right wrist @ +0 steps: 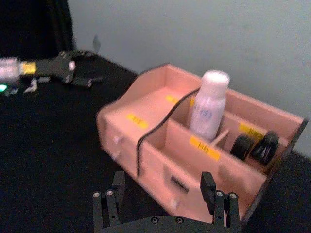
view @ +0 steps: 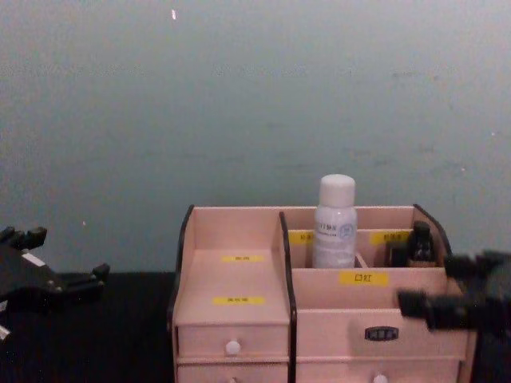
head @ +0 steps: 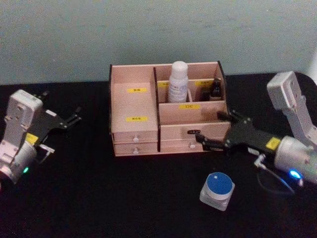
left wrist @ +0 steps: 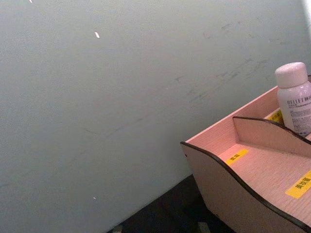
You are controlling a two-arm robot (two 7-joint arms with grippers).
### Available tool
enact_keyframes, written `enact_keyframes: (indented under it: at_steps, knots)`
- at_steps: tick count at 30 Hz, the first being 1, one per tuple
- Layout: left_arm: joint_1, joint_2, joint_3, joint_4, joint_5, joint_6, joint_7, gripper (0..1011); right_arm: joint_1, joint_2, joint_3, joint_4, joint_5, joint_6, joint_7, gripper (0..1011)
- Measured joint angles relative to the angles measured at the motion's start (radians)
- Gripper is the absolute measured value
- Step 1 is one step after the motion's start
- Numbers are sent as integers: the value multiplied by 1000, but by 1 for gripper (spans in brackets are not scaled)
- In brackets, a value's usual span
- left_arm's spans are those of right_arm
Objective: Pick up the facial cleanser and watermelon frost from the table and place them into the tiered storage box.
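Silver-grey wrist housings carry the left gripper (head: pixel 74 115) and right gripper (head: pixel 210 128), both with black, screw-studded jaws and yellow labels; green lamp left, blue lamp right, black cable looped beneath the right wrist.

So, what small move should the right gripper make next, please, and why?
Probably draw the right gripper back from the pale wooden tiered storage box: it is open and empty by the drawer fronts, the white bottle already stands inside, and the blue-lidded jar sits on the table. The left gripper is parked at the left.
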Motion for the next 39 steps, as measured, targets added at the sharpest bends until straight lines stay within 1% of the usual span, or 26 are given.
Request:
enact_keyframes:
  at_steps: [1,2,5,7,11,13,17,18,20,26,31,39]
  knots:
    - [0,0,0,0,0,0,0,1001,-11,8,2,-9,3,2,0,1000]
    - [0,0,0,0,0,0,0,1001,-35,28,6,-27,11,8,0,1000]
    - [0,0,0,0,0,0,0,1001,-70,58,12,-54,20,21,-1,1000]
    - [0,0,0,0,0,0,0,1001,-103,86,15,-75,25,35,-6,1000]
    - [0,0,0,0,0,0,0,1001,-128,112,15,-91,27,44,-8,1000]
    - [0,0,0,0,0,0,0,1001,-145,132,15,-103,29,51,-7,1000]
    - [0,0,0,0,0,0,0,1001,-159,154,12,-117,34,62,-2,1000]
    - [0,0,0,0,0,0,0,1001,-159,154,12,-117,34,62,-2,1000]
    - [0,0,0,0,0,0,0,1001,-163,167,9,-123,37,71,5,1000]
    - [0,0,0,0,0,0,0,1001,-155,198,-14,-131,41,95,31,1000]
    - [0,0,0,0,0,0,0,1001,-144,207,-28,-132,41,109,32,1000]
    - [0,0,0,0,0,0,0,1001,-131,211,-47,-125,32,124,25,1000]
